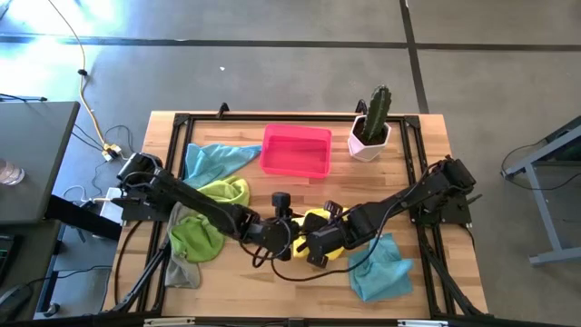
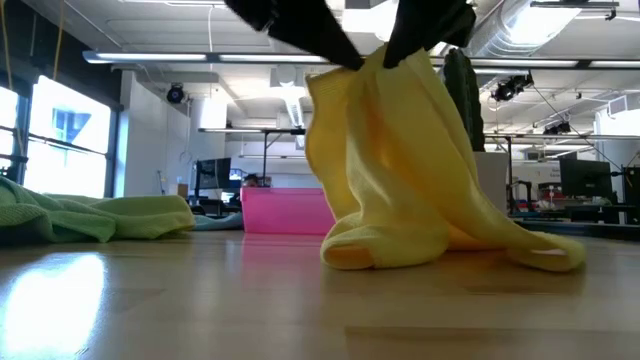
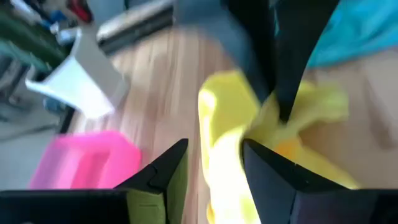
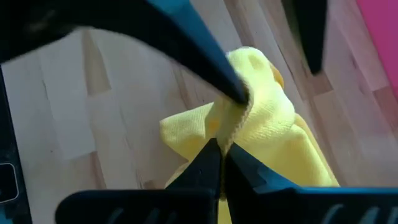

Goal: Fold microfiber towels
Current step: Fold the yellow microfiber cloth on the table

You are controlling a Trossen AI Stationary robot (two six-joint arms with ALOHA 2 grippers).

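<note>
The yellow microfiber towel stands bunched in a peak at the table's middle near side, its lower folds on the wood. My right gripper is shut on the peak. My left gripper comes in from the table's left and is open, its fingers either side of the same peak. Two lime green towels and a grey one lie in a heap at the left. One light blue towel lies at the far left and another at the near right. My left gripper has one fingertip against the top of the towel's peak, while its other finger stands off the cloth. My right gripper pinches the raised fold at the towel's top between its two shut fingers, slanting down from the right. How many layers it has I cannot tell. The towel hangs slack below, its lower end on the table.
A pink tray stands at the far middle, and a cactus in a white pot stands to its right. Bare wood shows along the near edge between the green heap and the blue towel.
</note>
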